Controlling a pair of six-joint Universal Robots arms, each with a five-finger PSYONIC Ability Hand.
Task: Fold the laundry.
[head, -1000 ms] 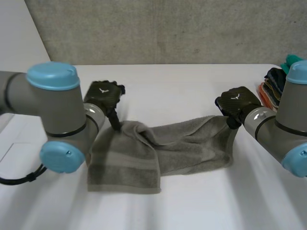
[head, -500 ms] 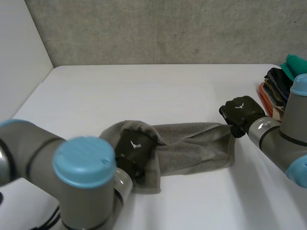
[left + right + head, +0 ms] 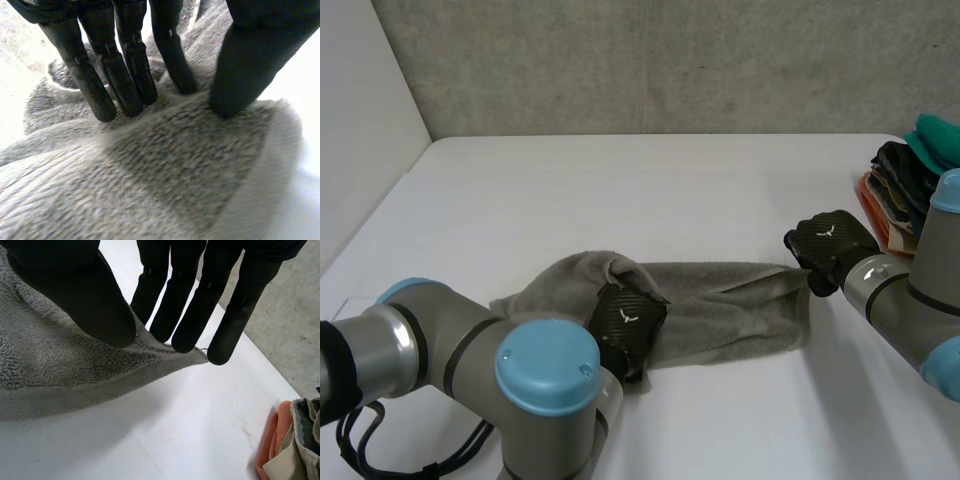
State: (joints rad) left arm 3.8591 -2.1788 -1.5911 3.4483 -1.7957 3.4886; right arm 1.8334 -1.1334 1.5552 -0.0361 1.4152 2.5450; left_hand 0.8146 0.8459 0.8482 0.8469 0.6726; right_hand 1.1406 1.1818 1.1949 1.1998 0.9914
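Towel (image 3: pixel 730 320) of grey looped terry lies rumpled across the near half of the white surface (image 3: pixel 620 190). It forms a long band running from 9 o'clock to 3 o'clock in the head view, with the 9 o'clock end heaped into soft folds and the 3 o'clock end drawn out flatter. The left hand (image 3: pixel 625 320) sits on the heaped part, at about 7 o'clock of the towel's middle. Its wrist view shows straight fingers (image 3: pixel 127 80) and the thumb (image 3: pixel 250 65) set apart, their tips pushed down into the terry, with a ridge of cloth bunched just in front of them. The right hand (image 3: pixel 830 242) is at the towel's 3 o'clock corner and pinches it. In its wrist view the thumb lies on the upper face of the cloth, the fingertips (image 3: pixel 182 342) are at the hemmed edge, and the corner is raised off the surface. A pile of clothes (image 3: pixel 900 185) rests at 1 o'clock of the right hand, well apart from the towel.
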